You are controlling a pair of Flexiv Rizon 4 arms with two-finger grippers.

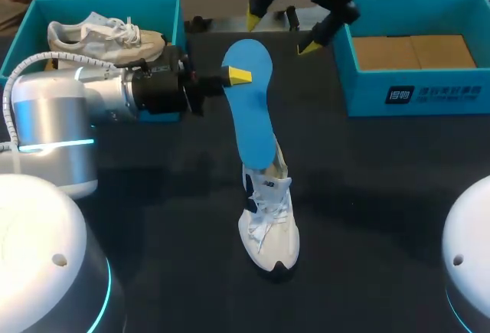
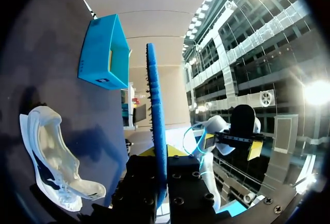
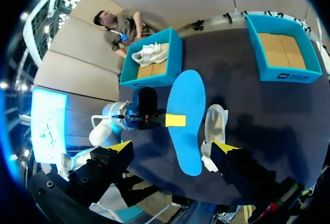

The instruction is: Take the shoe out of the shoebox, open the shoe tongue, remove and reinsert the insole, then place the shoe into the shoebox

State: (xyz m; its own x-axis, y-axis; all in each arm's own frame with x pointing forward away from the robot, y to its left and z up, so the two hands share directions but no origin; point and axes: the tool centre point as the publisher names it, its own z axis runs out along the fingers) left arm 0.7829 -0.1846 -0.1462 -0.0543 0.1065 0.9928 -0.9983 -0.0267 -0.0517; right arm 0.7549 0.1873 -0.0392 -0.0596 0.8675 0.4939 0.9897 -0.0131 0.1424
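My left tool (image 1: 237, 75) is pinching the blue insole (image 1: 249, 107) near its wide end. One yellow tip sits flat on the upper face, and in the left wrist view the insole runs edge-on between the fingers. The insole is held about level, high over the middle of the desk (image 1: 383, 195), with its narrow end well above the white shoe (image 1: 269, 222). That end does not touch the shoe. The shoe stands on its sole on the desk, toe toward my side, laces loose, opening up. My right tool (image 1: 282, 33) is spread wide with nothing between the fingers. It is up over the far side of the desk between the two boxes, and its wrist view looks down on the insole and the shoe. The right shoebox (image 1: 417, 92) is teal, sits at the far right and shows only its cardboard floor. The left shoebox (image 1: 174, 11), also teal, is at the far left just behind my left arm, with a second shoe (image 1: 103, 38) lying in it. The shoe on the desk is well apart from both boxes.
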